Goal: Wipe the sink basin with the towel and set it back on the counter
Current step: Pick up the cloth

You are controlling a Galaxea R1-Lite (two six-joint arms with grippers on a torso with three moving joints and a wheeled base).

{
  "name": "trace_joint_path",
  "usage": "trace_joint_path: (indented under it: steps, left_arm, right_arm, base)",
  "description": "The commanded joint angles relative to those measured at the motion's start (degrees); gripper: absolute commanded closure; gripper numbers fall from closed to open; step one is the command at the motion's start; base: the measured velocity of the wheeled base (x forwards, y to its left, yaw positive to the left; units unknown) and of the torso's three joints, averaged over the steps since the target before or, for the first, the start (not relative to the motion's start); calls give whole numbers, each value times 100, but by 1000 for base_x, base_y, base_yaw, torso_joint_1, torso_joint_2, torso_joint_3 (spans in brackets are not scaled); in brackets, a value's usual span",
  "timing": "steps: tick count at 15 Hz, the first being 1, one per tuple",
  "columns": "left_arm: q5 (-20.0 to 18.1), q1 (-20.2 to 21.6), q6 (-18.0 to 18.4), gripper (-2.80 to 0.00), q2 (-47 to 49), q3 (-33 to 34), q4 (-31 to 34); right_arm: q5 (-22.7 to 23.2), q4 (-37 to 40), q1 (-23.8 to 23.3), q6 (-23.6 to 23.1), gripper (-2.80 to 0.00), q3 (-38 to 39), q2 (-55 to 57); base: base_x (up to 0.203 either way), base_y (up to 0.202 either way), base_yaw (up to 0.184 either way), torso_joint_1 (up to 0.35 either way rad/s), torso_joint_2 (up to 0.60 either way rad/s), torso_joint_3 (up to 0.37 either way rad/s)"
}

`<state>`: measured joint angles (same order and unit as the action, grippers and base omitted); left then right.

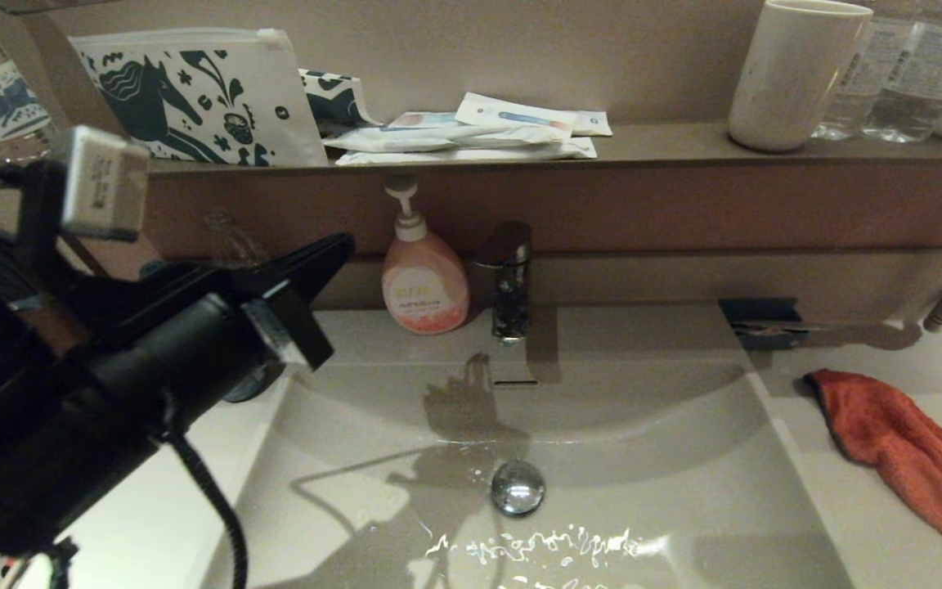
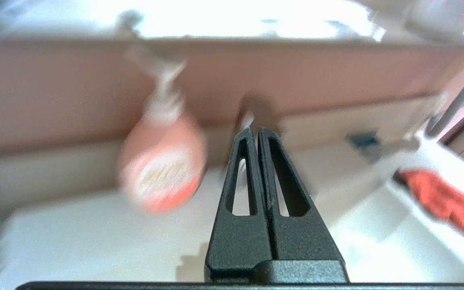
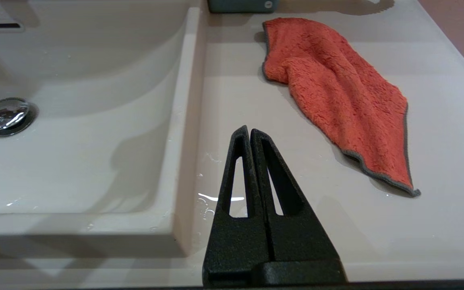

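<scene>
The towel (image 1: 908, 458) is lying flat on the counter (image 1: 872, 523) to the right of the sink basin (image 1: 643, 491), stretched out lengthwise with one end near a dark box (image 1: 761, 321) at the back and nothing touching it. The left gripper (image 1: 338, 244) is hanging in the air over the left side of the counter, its fingers (image 2: 244, 177) pressed together and holding nothing, pointing toward the soap bottle (image 1: 422, 278) and the tap (image 1: 510, 282). The right gripper (image 3: 249, 132) is hovering over the counter between the basin edge and the towel, its fingers likewise closed and empty; how high it is sitting above the surface is hard to judge from its own camera. Water is glinting on the basin floor near the drain plug (image 1: 518, 487). On the shelf (image 1: 667, 146) behind are standing a horse-printed pouch (image 1: 193, 94) and a white cup (image 1: 794, 74).
</scene>
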<state>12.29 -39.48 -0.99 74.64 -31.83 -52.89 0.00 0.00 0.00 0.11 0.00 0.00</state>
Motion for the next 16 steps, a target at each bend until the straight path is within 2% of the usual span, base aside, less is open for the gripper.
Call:
trace_joint_path:
  steps: [1,4,6,9,12,14,16]
  left_arm:
    - [7,160,-32,0,-1007,771,-39]
    - [10,515,-59,0,-1876,1492,-17]
    - [-33,913,-42,0,-2427,1854,-1]
    - [-188,1679,6,0,-2646,1930,6]
    - [-207,2617,351,0,-2956,2232,4]
    - [-217,3215,506,0,-3499,2485,55]
    - [-235,3551,582,0,-4206,2596,421]
  right_arm:
    - [0,0,0,6,0,0,0]
    - [0,0,0,7,0,0,0]
    - [0,0,0,-1,0,0,0]
    - [0,0,0,-2,0,0,0]
    - [0,0,0,-2,0,0,0]
    - [0,0,0,-2,0,0,0]
    - [0,0,0,7,0,0,0]
  base:
    - [0,0,0,0,0,0]
    - [0,0,0,0,0,0]
    - [0,0,0,0,0,0]
    - [0,0,0,0,0,0]
    - [0,0,0,0,0,0]
    - [0,0,0,0,0,0]
    - [0,0,0,0,0,0]
